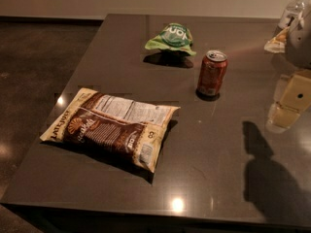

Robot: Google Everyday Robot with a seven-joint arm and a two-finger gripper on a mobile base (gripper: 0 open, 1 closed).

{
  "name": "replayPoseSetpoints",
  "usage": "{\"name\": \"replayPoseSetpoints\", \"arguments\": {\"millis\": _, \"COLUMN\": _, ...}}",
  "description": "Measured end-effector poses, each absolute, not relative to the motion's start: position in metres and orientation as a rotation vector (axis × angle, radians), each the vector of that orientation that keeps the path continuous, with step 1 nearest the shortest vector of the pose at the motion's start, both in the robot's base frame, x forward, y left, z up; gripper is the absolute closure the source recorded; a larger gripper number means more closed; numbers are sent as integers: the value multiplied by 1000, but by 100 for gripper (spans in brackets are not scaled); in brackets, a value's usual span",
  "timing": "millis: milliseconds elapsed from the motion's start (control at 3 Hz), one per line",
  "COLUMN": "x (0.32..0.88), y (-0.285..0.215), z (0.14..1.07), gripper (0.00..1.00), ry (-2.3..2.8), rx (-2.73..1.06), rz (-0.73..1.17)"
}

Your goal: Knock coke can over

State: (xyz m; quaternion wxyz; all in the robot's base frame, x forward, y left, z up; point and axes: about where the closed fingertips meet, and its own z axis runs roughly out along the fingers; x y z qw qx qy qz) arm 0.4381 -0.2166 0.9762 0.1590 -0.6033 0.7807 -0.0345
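The coke can (212,73) is a small red can with a silver top. It stands upright on the dark table (218,144), right of centre. My gripper (290,101), pale yellow, hangs at the right edge of the view. It is to the right of the can, well apart from it and a little nearer the front. Its shadow falls on the table below it, toward the front right.
A large brown chip bag (112,127) lies flat at the front left. A green chip bag (171,36) sits behind and left of the can. A water bottle (294,8) and a small packet (277,42) are at the far right corner. The floor lies beyond the table's left edge.
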Motion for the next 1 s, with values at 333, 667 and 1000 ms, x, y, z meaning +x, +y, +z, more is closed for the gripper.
{"name": "replayPoseSetpoints", "arguments": {"millis": 333, "x": 438, "y": -217, "z": 976, "gripper": 0, "ry": 2232, "rx": -1724, "rz": -99}}
{"name": "replayPoseSetpoints", "arguments": {"millis": 667, "x": 452, "y": -214, "z": 975, "gripper": 0, "ry": 2235, "rx": -1681, "rz": -111}}
{"name": "replayPoseSetpoints", "arguments": {"millis": 1000, "x": 478, "y": -211, "z": 969, "gripper": 0, "ry": 2252, "rx": -1593, "rz": -115}}
